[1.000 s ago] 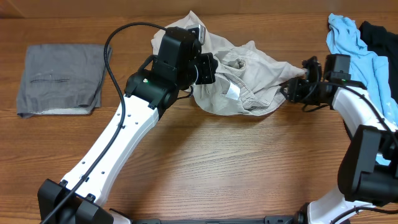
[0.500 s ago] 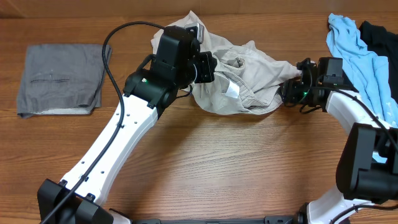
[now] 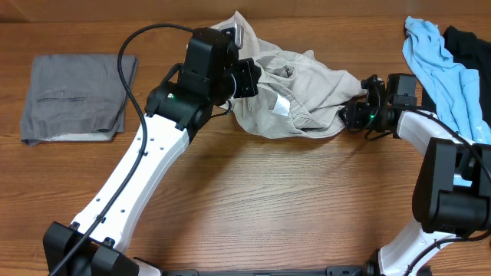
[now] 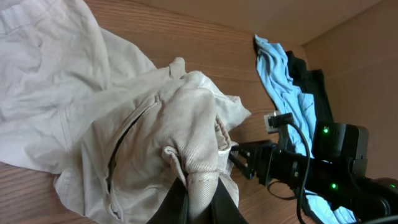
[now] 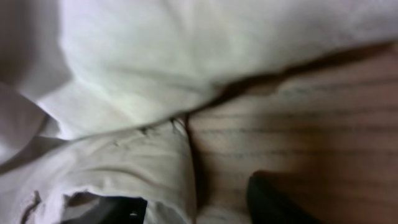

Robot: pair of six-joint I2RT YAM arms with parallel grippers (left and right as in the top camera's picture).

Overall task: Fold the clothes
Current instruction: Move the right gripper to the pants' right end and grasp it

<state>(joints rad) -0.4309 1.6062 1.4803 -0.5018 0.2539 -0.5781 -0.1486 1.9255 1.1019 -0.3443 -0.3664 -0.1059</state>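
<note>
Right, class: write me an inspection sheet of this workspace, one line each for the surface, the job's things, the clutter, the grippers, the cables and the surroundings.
Surface: wooden table, bare along the near side.
Job's things: beige shorts, crumpled and unfolded, at the far middle.
Clutter: grey garment folded flat at the far left; light blue garment and black garment heaped at the far right.
Grippers: left gripper shut on a bunched fold of the shorts; right gripper at the shorts' right edge with cloth between its fingers, grip unclear.
Cables: black cable loops off the left arm, over the table.
Surroundings: plain tan panel beyond the table; nothing else seen.
</note>
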